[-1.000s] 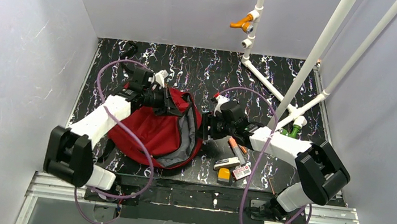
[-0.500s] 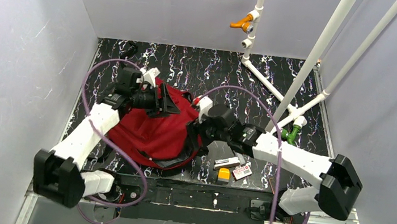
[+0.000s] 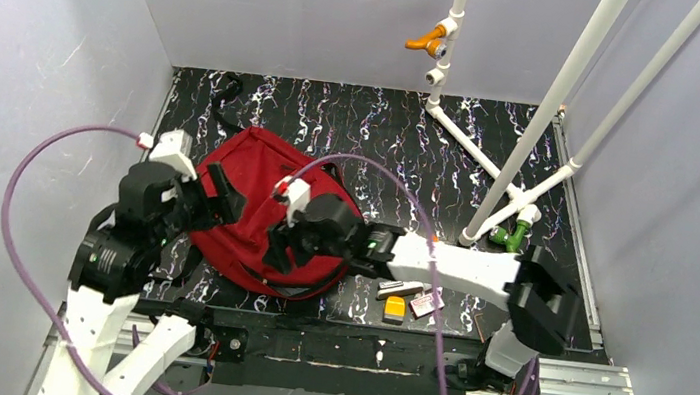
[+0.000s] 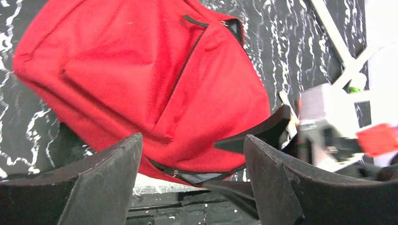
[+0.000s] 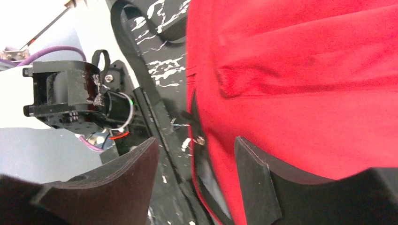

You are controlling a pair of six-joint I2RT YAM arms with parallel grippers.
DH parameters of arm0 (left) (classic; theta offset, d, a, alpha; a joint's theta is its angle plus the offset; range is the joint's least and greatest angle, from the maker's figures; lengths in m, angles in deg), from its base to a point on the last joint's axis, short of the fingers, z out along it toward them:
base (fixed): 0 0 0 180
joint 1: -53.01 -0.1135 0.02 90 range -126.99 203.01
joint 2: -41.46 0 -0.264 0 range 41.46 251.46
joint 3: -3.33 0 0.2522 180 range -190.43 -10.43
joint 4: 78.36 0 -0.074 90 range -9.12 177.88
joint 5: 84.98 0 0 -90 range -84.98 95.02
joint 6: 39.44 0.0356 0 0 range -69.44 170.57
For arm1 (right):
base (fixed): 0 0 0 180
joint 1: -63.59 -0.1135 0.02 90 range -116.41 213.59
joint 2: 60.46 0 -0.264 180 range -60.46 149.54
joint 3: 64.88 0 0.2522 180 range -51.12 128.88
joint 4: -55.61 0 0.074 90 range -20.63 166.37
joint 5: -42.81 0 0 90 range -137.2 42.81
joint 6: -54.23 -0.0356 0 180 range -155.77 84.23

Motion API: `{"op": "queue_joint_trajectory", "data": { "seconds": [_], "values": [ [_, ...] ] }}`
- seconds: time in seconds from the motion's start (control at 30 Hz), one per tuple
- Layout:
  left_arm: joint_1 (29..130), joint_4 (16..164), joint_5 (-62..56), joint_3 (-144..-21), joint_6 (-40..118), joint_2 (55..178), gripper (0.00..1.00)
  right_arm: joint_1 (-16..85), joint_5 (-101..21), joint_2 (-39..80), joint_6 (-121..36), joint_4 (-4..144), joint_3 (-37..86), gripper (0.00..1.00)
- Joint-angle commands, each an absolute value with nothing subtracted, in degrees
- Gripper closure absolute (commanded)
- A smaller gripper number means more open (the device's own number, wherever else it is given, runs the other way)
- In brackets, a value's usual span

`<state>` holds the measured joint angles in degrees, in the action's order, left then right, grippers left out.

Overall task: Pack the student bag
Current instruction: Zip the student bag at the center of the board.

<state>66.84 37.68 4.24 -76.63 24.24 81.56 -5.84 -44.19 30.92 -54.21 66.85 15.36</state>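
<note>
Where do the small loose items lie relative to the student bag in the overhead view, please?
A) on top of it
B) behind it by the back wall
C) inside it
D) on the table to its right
D: the small loose items sit on the table just right of the student bag.

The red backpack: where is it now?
Top view: the backpack lies left of centre on the table, the left gripper beside it, the right gripper over it.

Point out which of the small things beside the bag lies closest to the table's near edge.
The little orange-yellow block. It lies nearer the edge than the white strip and the red-and-white card beside it, right of the red bag.
</note>
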Motion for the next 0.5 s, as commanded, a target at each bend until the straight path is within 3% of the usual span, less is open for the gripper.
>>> {"op": "queue_joint_trajectory", "data": {
  "seconds": [0.0, 0.1, 0.47],
  "values": [
    [66.55, 31.98, 13.3, -74.56, 20.75, 77.17, 0.22, -10.94, -46.73, 39.12, -61.67, 65.05, 22.44, 0.33],
    [66.55, 31.92, 11.79, -73.66, 18.93, 74.88, 0.22, -13.48, -53.06, 42.61, -61.82, 68.5, 25.99, 0.38],
    [66.53, 31.53, 9.95, -71.62, 17.3, 72.66, 0.22, -17.42, -67.67, 49.97, -57.14, 74.69, 32.38, 0.37]
  ]
}}
